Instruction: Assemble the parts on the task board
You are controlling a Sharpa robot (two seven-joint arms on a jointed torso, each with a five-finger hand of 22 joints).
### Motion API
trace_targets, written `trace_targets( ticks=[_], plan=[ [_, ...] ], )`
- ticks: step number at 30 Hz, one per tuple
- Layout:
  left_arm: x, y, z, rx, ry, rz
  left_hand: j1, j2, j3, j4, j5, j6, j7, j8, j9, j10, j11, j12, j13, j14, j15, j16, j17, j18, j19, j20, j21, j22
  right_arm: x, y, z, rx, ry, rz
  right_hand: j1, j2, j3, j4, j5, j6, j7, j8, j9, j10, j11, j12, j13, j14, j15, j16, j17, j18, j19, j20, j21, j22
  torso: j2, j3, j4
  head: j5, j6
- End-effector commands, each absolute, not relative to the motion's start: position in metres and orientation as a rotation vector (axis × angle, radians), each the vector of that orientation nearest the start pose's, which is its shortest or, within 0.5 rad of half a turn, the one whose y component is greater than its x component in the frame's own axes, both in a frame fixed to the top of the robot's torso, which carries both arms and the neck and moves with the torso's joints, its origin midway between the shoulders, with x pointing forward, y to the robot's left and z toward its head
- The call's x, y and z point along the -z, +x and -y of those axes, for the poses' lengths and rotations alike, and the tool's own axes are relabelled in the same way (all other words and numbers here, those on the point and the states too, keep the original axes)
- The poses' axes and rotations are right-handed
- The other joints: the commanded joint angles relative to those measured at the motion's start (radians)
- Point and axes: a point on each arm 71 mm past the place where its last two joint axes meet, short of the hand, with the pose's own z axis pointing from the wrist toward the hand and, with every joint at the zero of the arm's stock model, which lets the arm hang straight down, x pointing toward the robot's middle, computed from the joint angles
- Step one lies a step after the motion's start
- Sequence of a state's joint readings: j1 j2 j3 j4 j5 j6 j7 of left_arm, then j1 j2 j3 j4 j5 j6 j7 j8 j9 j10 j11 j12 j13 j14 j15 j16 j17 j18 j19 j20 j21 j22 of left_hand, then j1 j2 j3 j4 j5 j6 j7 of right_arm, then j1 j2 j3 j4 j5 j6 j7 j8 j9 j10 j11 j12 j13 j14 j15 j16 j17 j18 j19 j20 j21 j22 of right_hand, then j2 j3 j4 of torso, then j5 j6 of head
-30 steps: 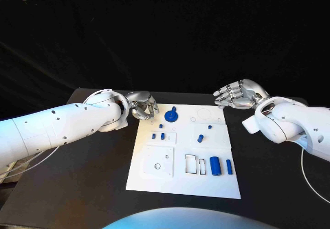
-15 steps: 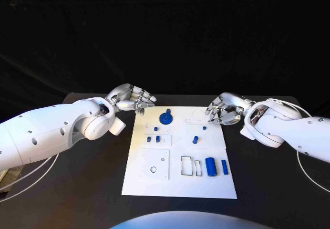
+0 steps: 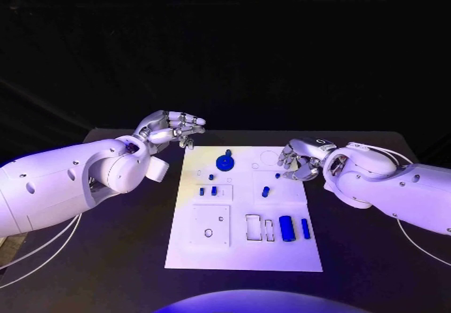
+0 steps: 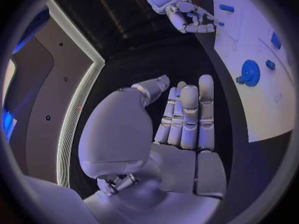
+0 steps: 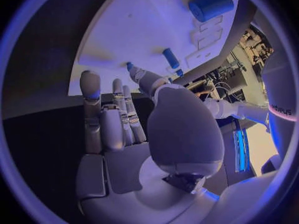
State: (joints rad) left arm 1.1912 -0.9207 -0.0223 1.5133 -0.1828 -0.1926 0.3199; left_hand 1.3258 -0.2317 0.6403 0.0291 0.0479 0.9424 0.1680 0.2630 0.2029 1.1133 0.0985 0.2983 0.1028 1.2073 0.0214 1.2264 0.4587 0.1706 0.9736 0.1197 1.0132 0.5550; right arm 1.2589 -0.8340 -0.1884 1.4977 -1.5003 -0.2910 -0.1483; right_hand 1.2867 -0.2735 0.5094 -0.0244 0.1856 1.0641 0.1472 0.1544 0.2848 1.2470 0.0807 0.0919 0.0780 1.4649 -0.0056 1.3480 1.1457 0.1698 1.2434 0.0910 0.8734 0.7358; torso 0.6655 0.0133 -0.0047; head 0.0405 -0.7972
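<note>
1. Both arms have shifted since a second ago: the right robot hand (image 3: 299, 158) has come down from beyond the board's far right corner to hang over the far right part of the task board (image 3: 235, 257), while the left robot hand (image 3: 173, 127) has lifted off the board's far left corner and now sits above the dark desk (image 3: 113, 261) just outside that corner.
2. Left robot hand: it holds nothing. In the left wrist view its fingers (image 4: 189, 115) are straight and laid side by side, the thumb set off to one side.
3. Right robot hand: it also holds nothing. In the head view its fingers curl loosely down toward the board; in the right wrist view they (image 5: 112, 115) are bent, one folded in more than the rest.
4. The white board lies flat in the middle of the desk, between the two hands.
5. A round blue part with a handle (image 3: 225, 160) rests near the board's far edge, between the two hands, touched by neither.
6. A small blue peg (image 3: 265, 192) stands just nearer than the right hand, apart from its fingertips.
7. Two small blue pegs (image 3: 208, 191) sit side by side in the left half of the board.
8. A blue cylinder (image 3: 287, 228) and a slimmer blue bar (image 3: 305, 228) lie side by side at the board's near right, well away from both hands.
</note>
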Motion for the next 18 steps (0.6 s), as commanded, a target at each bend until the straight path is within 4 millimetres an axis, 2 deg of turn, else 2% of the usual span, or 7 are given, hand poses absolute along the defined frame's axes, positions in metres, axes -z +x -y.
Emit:
trace_targets(
  ticks=[1,18],
  plan=[
    [0.174,0.487,-0.242,1.555,-0.994,-1.483,-0.001,0.013,-0.003,0.003,0.003,0.002,0.001,0.003,0.001,0.002,-0.001,0.001,0.001,-0.008,0.002,-0.004,-0.001,0.015,-0.003,0.002,-0.004,-0.001,0.218,0.480,0.205,-0.458,-0.298,-1.767,0.003,-0.001,0.005,0.005,0.000,-0.001,0.005,-0.007,0.002,-0.005,0.001,-0.006,-0.002,0.051,0.008,0.009,0.008,-0.017,0.010,-0.001,0.010,0.010,0.001,0.0003,0.0002,-0.001,-0.001],
    [0.174,0.486,-0.243,1.565,-1.007,-1.479,0.003,0.016,-0.005,0.001,0.003,-0.002,0.006,0.002,0.001,0.000,0.002,0.000,0.001,-0.015,0.003,-0.012,-0.017,0.015,-0.001,0.002,-0.009,-0.005,0.235,0.478,0.192,-0.475,-0.314,-1.805,0.020,0.019,0.043,0.013,0.000,0.015,-0.001,0.002,0.011,0.014,-0.005,-0.001,0.000,0.048,0.003,0.037,0.030,-0.022,0.016,-0.001,0.056,0.065,0.001,0.0007,-0.0004,0.004,-0.008]
  ],
)
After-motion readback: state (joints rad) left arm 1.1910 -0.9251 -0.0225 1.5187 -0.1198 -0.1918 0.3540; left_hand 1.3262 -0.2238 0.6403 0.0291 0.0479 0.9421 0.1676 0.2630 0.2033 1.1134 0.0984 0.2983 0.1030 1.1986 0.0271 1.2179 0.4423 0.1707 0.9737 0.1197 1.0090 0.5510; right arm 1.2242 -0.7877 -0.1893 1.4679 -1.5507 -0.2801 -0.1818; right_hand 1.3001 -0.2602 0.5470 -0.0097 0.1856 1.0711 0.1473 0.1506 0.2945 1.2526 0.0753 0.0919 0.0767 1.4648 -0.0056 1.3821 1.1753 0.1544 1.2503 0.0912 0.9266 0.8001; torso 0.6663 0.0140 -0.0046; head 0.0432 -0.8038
